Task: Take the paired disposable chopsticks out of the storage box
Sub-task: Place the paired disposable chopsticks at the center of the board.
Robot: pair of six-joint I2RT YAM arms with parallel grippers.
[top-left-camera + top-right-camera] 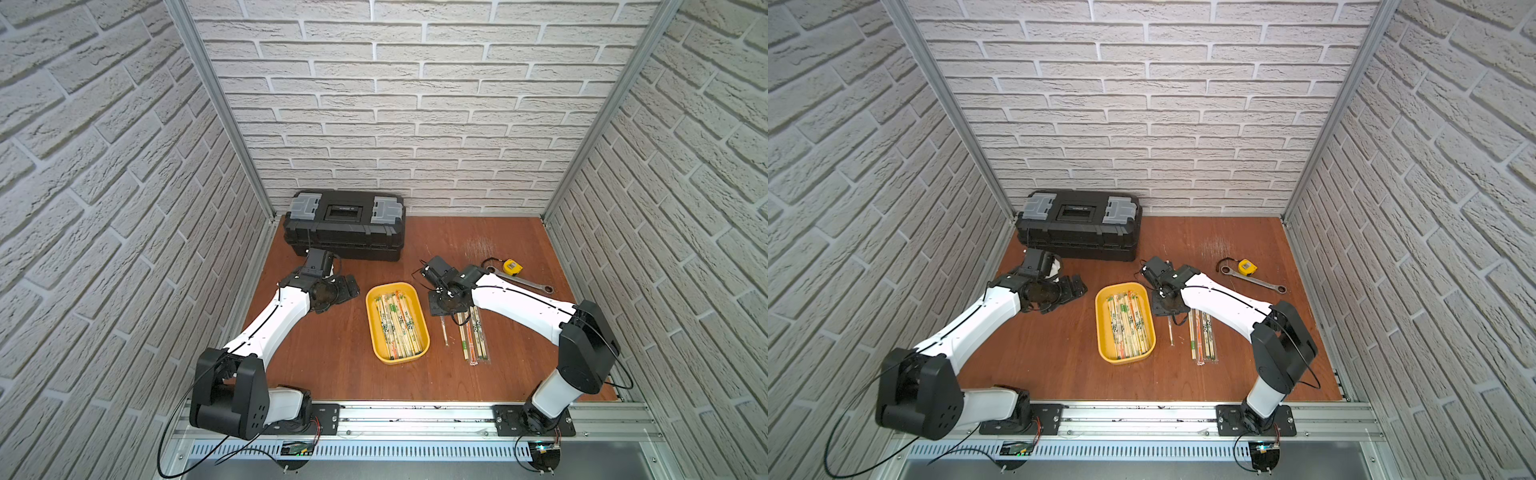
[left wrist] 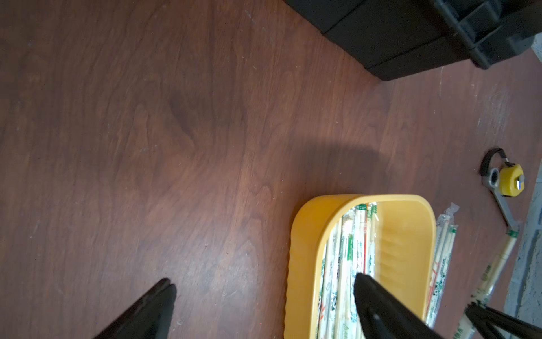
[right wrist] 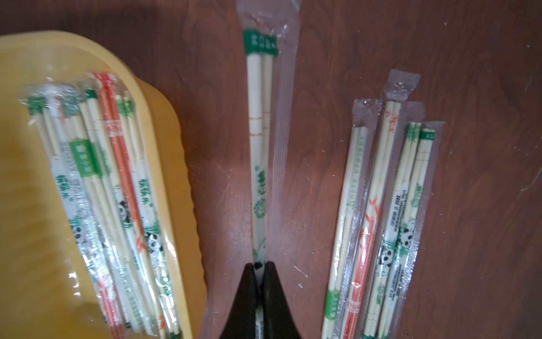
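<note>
My right gripper (image 3: pixel 259 270) is pinched tight on one chopstick pair (image 3: pixel 258 117), just beside the yellow box (image 3: pixel 164 123). More chopsticks (image 3: pixel 111 176) lie in the box. My left gripper (image 2: pixel 264 289) is wide apart, holding nothing.

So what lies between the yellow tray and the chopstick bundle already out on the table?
One sleeved pair, pinched by the right gripper, with bare table either side; the right wrist view shows it best.

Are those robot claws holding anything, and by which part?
The right fingers pinch one clear-sleeved pale bamboo chopstick pair near the middle; the left fingers stand open, empty.
</note>
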